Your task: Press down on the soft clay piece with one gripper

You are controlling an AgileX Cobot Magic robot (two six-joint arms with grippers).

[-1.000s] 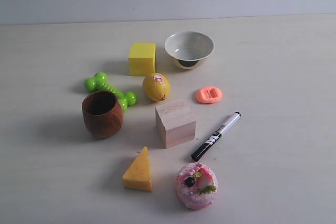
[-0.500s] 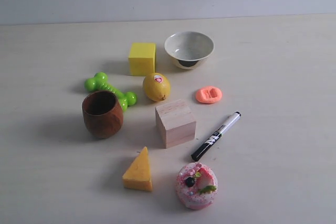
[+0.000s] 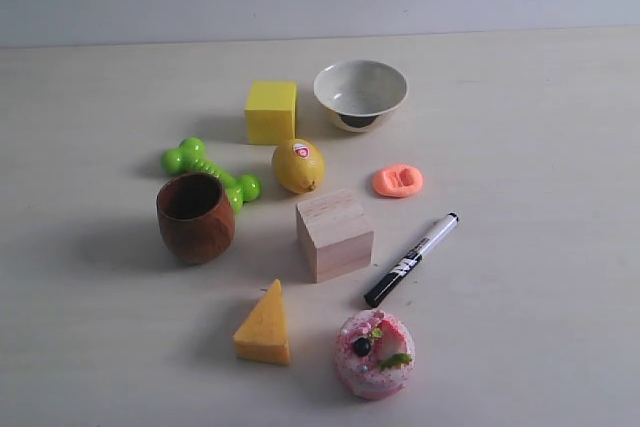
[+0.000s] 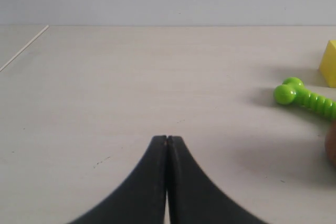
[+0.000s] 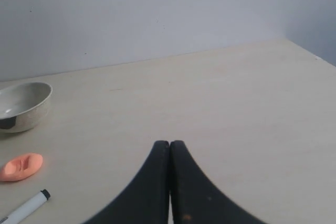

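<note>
The soft clay piece [image 3: 398, 181] is a small salmon-orange blob, flattened and dented, lying on the table right of the lemon [image 3: 298, 165]. It also shows in the right wrist view as the clay piece [image 5: 21, 167], well off to the side of my right gripper [image 5: 169, 143], which is shut with nothing in it. My left gripper [image 4: 167, 138] is shut too, over bare table, far from the clay. Neither gripper appears in the exterior view.
Around the clay stand a white bowl [image 3: 360, 93], a yellow cube [image 3: 271, 111], a wooden block [image 3: 334, 234], a marker pen [image 3: 411, 259], a green dumbbell toy [image 3: 210, 174], a brown wooden cup [image 3: 196, 217], an orange-yellow wedge [image 3: 264, 325] and a pink donut [image 3: 375, 353].
</note>
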